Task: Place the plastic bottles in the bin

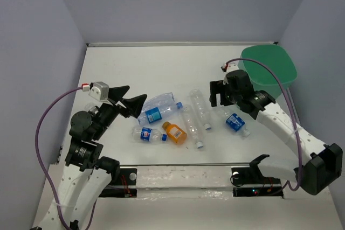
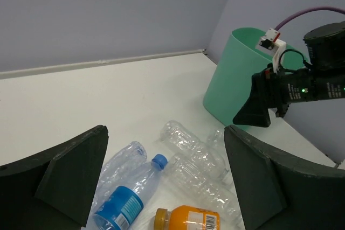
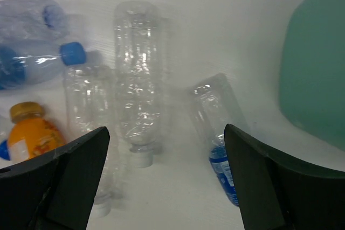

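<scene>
Several plastic bottles lie on the white table: a large blue-labelled one [image 1: 159, 109], a small blue-labelled one [image 1: 148, 134], a short orange one [image 1: 175, 132], a few clear ones [image 1: 200, 110] and a blue-labelled one [image 1: 234, 121]. The teal-green bin [image 1: 269, 71] stands at the back right. My left gripper [image 1: 138, 93] is open and empty, raised left of the pile. Its wrist view shows the blue-capped bottle [image 2: 126, 195], the orange bottle [image 2: 188, 218] and the bin [image 2: 232, 79]. My right gripper [image 1: 218, 100] is open and empty, above a clear bottle [image 3: 137, 79] and the blue-labelled bottle [image 3: 221, 127], left of the bin [image 3: 318, 74].
Grey walls close the table at the back and both sides. The table's front edge carries a rail with the arm bases [image 1: 188, 179]. A purple cable [image 1: 269, 76] arcs from the right wrist across the bin's front.
</scene>
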Controlling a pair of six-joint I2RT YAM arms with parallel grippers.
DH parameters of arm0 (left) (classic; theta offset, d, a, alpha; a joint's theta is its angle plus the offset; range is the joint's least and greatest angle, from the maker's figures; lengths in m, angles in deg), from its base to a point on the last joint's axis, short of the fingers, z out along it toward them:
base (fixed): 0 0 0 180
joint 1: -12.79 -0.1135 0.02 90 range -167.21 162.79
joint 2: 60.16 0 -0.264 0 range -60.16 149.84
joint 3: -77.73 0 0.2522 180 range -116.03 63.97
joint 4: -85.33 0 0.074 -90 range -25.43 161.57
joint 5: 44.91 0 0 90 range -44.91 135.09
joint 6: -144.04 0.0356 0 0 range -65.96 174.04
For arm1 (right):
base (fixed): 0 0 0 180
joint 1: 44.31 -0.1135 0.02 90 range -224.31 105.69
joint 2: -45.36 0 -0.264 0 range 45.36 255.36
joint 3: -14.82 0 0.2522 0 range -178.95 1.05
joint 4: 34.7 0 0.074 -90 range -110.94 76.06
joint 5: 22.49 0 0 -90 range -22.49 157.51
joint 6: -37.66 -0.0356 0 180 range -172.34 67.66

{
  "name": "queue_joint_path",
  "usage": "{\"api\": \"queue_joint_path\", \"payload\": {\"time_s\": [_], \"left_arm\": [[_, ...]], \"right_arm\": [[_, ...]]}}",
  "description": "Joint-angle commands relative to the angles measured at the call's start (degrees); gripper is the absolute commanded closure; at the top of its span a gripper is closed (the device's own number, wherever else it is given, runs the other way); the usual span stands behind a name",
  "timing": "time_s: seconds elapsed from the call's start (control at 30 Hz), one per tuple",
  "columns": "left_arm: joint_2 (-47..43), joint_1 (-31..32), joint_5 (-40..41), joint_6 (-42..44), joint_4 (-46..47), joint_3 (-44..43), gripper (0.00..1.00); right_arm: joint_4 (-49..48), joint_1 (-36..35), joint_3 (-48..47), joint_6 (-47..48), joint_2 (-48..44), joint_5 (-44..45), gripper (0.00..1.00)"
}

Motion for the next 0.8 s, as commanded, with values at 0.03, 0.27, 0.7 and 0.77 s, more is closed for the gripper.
{"api": "queue_joint_path", "payload": {"time_s": [0.03, 0.27, 0.7, 0.77], "left_arm": [[0.9, 0.1, -0.2, 1.2, 0.4, -2.4, 0.01], [2.1, 0.1, -0.9, 1.4, 0.1, -2.5, 0.01], [1.8, 1.2, 0.1, 1.6, -0.1, -2.5, 0.01], [1.9, 1.2, 0.0, 1.6, -0.1, -2.6, 0.01]], "right_arm": [[3.2, -0.2, -1.2, 2.2, 9.0, 12.7, 0.08], [4.8, -0.2, -0.8, 0.2, 14.9, 12.7, 0.09], [1.9, -0.2, -5.5, 1.6, 31.9, 14.1, 0.31], [1.5, -0.2, -6.0, 1.8, 31.9, 15.3, 0.34]]}}
